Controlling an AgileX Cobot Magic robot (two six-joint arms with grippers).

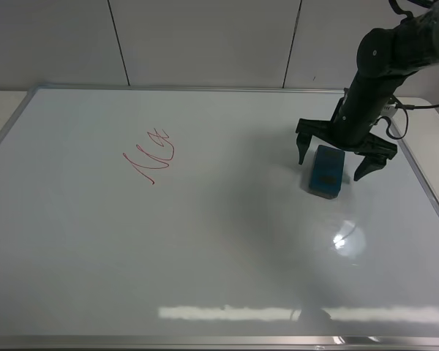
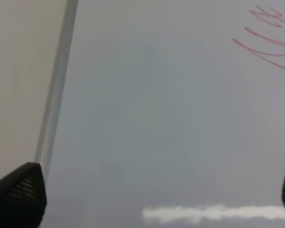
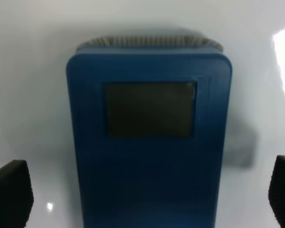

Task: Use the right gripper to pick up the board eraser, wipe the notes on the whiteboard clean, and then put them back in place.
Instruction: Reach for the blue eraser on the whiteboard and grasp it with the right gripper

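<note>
The board eraser (image 1: 326,171) lies flat on the whiteboard (image 1: 205,248), close to the board's right edge and well apart from the notes (image 1: 151,155). In the right wrist view the eraser (image 3: 149,152) is a smooth blue plastic block with rounded corners, a dark matte rectangular panel set into its top, and a ribbed grey felt strip showing at its far end.

The right gripper (image 1: 331,168) hangs over the eraser with its jaws spread. The dark, pointed fingers stand one on each side of the block, with bare board showing between each finger and the plastic.

The notes are thin red looping marker strokes on the glossy white surface. A thin silver metal frame (image 1: 205,88) rims the board, and a pale table (image 1: 0,102) shows outside it. Bright glare (image 1: 344,238) and a long reflected strip (image 1: 263,313) lie on the gloss.

The left gripper (image 2: 154,192) hovers above bare board near the frame (image 2: 57,85), its jaws spread and empty and its pads (image 2: 19,194) knurled black. The red strokes (image 2: 270,42) lie off to one side.
</note>
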